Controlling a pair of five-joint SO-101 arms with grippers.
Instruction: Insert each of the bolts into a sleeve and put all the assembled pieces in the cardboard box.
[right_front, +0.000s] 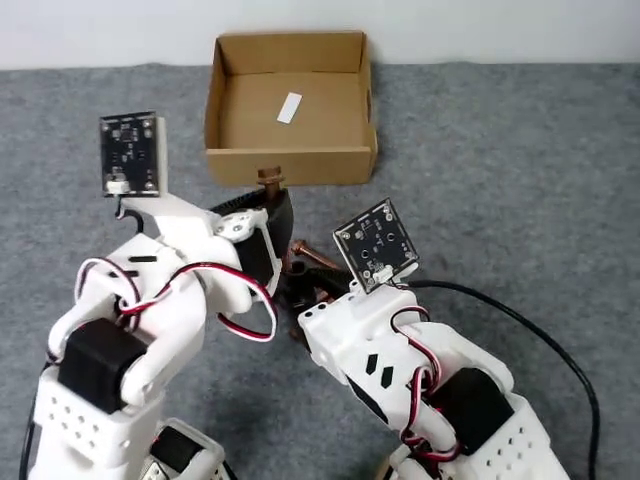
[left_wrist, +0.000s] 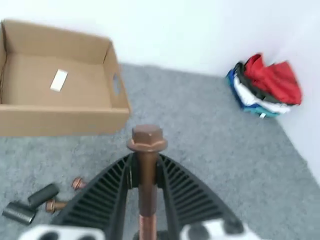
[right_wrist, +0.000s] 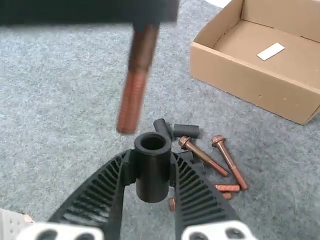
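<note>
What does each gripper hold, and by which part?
Left gripper holds a bolt by its shank. Right gripper holds a sleeve around its middle.

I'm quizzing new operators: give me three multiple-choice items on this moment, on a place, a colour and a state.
1. Where do the loose bolts lie? A on the grey carpet outside the cardboard box; B inside the box; C on an arm.
2. The sleeve in the jaws of the right gripper is: A white; B black; C copper.
3. The bolt held by the left gripper is: A fully inside the sleeve; B lying in the box; C outside the sleeve, tip near its mouth.
Key: 1 A, they lie on carpet before the box; 2 B, it shows black; 3 C, the threaded tip hangs outside the open bore.
</note>
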